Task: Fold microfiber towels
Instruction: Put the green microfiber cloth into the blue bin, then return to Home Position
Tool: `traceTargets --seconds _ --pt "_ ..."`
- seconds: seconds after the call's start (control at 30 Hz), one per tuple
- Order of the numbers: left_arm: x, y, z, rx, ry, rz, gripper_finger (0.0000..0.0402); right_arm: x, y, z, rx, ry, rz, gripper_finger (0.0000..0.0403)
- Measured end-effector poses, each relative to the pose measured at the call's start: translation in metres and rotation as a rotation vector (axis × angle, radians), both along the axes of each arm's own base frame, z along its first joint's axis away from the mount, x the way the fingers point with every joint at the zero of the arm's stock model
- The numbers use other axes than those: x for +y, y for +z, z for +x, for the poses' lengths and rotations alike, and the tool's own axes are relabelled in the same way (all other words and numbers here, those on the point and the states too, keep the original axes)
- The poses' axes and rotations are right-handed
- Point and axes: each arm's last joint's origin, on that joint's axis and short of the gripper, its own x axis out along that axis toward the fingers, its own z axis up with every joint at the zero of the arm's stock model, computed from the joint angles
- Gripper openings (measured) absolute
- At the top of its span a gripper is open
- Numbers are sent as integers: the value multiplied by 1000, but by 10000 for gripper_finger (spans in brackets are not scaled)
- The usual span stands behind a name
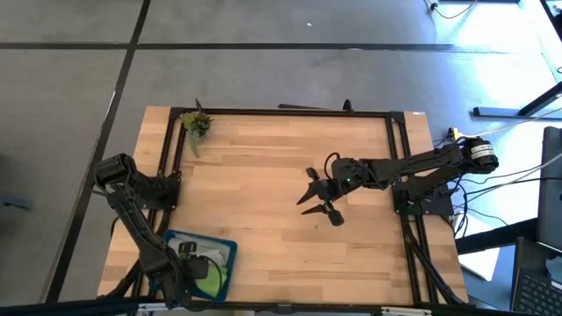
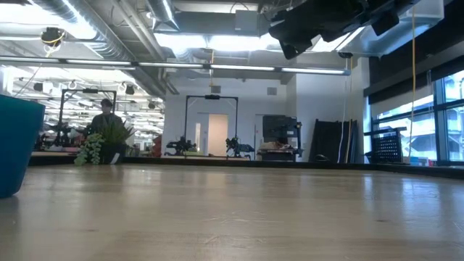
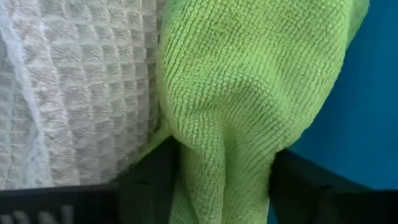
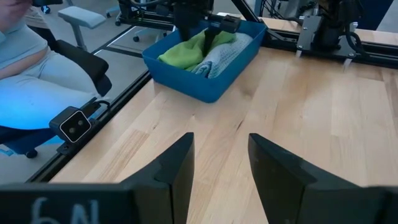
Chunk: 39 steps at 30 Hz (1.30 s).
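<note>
Fingers [image 3: 149,180] of the left claw [image 3: 221,186] stand apart on either side of a hanging fold of the lime green towel [image 3: 249,93], the cloth bunched between them; whether they press it or merely flank it I cannot tell. Just beside that fold, touching it, lies the light grey towel [image 3: 81,87] with its waffle weave. Both cloths sit inside the blue tray [image 4: 205,87], whose blue wall shows close behind the green one in the left wrist view. The right wrist view shows the green towel heaped at one side of the tray and the grey one against it, with the left arm's claw reaching down into them from above. The tray rests at the near left corner of the tabletop [image 1: 281,175] in the high view.

Well apart from it, the right claw [image 1: 316,198] hovers over the bare middle of the tabletop, its fingers [image 4: 174,168] spread with a clear gap and nothing between them. A small plant sprig [image 1: 197,124] stands at the far left corner. A person sits in a chair off the tabletop's edge in the right wrist view.
</note>
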Motion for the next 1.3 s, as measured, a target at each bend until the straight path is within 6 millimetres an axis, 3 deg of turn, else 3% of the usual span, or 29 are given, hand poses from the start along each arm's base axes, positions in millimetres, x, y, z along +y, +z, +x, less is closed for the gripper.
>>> traceTargets --seconds 0.37,0.57,0.93,1.1,1.3 --pt "0 2 0 17 -8 -21 388 0 0 0 0 0 0 152" --pt "0 17 1 0 -6 -52 381 0 0 0 0 0 0 152" --pt "20 74 4 -129 -69 17 388 0 0 0 0 0 0 152" --pt "43 103 10 -310 -165 60 391 0 0 0 0 0 0 152" --pt "85 145 8 -511 -255 94 393 0 0 0 0 0 0 152"
